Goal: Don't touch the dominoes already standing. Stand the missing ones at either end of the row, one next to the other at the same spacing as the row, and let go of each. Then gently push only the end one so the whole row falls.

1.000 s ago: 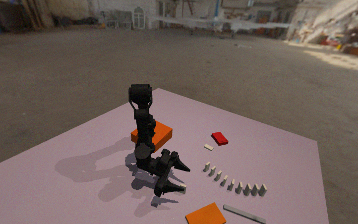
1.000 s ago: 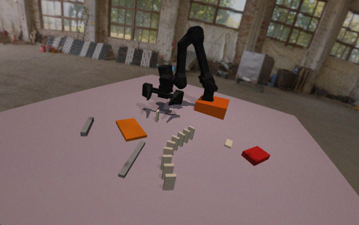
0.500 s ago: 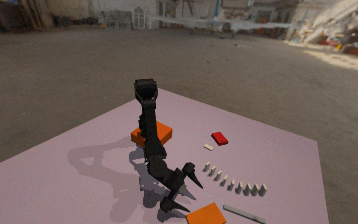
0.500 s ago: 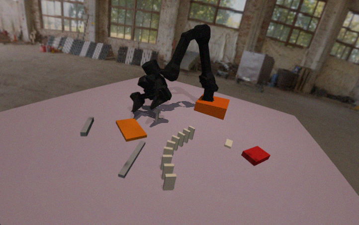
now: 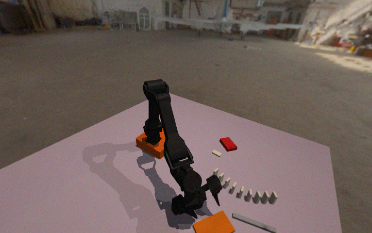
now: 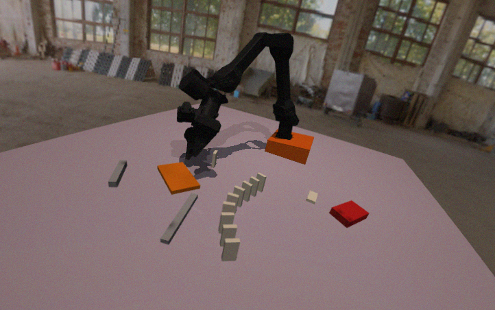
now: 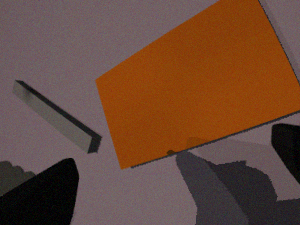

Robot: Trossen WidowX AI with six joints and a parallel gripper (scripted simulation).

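Note:
A curved row of several cream dominoes [image 5: 257,197] [image 6: 230,249] stands upright on the table. A single domino [image 6: 214,159] stands upright apart from the row, beyond the orange slab in the exterior view; the arm hides it in the top view. Another domino [image 5: 216,153] [image 6: 312,197] lies flat near the red block. My gripper [image 5: 207,211] [image 7: 175,151] is wide open and empty, pointing down above the table beside the orange slab's edge. In the exterior view one fingertip shows left of the single domino; the other cannot be made out.
An orange slab [image 5: 214,223] [image 6: 178,177] [image 7: 200,84] lies close to my fingers. A long grey bar [image 5: 253,222] [image 6: 179,218] lies between slab and row. A shorter grey bar [image 6: 118,173] lies left of the slab in the exterior view. A red block [image 5: 227,144] [image 6: 348,212] lies near the flat domino.

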